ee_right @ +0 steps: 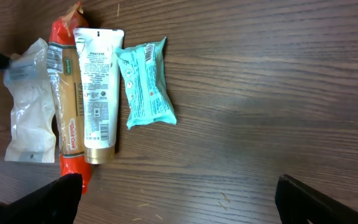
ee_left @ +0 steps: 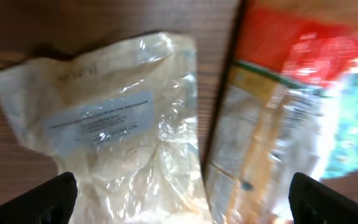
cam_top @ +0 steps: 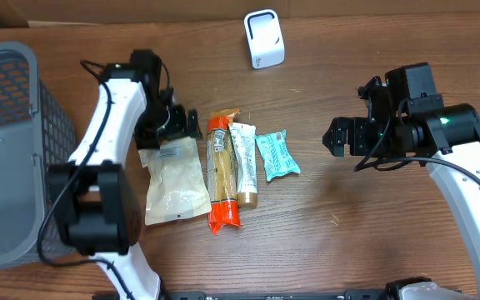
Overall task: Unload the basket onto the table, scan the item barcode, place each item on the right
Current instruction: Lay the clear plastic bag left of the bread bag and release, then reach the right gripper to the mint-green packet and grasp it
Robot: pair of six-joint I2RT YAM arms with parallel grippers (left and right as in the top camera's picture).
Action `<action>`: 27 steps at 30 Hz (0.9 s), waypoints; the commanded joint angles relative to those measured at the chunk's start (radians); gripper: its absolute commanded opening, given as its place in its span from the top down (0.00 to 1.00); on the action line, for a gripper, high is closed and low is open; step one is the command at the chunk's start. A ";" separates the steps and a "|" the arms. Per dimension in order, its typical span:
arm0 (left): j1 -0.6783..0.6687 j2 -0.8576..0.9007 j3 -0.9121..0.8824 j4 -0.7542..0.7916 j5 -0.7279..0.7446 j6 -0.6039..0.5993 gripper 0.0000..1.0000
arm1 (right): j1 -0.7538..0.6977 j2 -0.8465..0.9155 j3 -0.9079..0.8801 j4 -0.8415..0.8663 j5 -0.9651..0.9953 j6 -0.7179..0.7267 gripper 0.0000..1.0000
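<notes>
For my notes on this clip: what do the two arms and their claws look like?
The left arm and right arm share white shell links and bulky black joint housings. The left claw and right claw are black, with blunt dark fingertips. Thin black cables loop alongside the links. A small green light glows on the right wrist housing.

Four packaged items in all, one clear plastic bag (cam_top: 173, 187), one orange-and-red pack (cam_top: 222, 179), one white tube (cam_top: 244, 167) and one teal packet (cam_top: 276, 156), alongside one white scanner (cam_top: 263, 39), one grey mesh basket (cam_top: 11, 52) and two robot arms, the left arm (cam_top: 111, 117) and the right arm (cam_top: 465, 179).
</notes>
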 commanded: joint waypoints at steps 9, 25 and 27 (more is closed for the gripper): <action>0.092 -0.395 0.055 -0.160 -0.031 0.010 0.01 | 0.005 -0.001 0.022 0.017 0.000 -0.007 0.00; 0.478 -0.706 -0.128 -0.173 0.004 0.123 0.01 | 0.005 0.001 0.022 0.033 -0.001 -0.007 0.00; 0.534 -0.748 -0.134 -0.169 0.000 0.175 0.00 | 0.005 0.001 0.022 0.038 -0.001 -0.007 0.00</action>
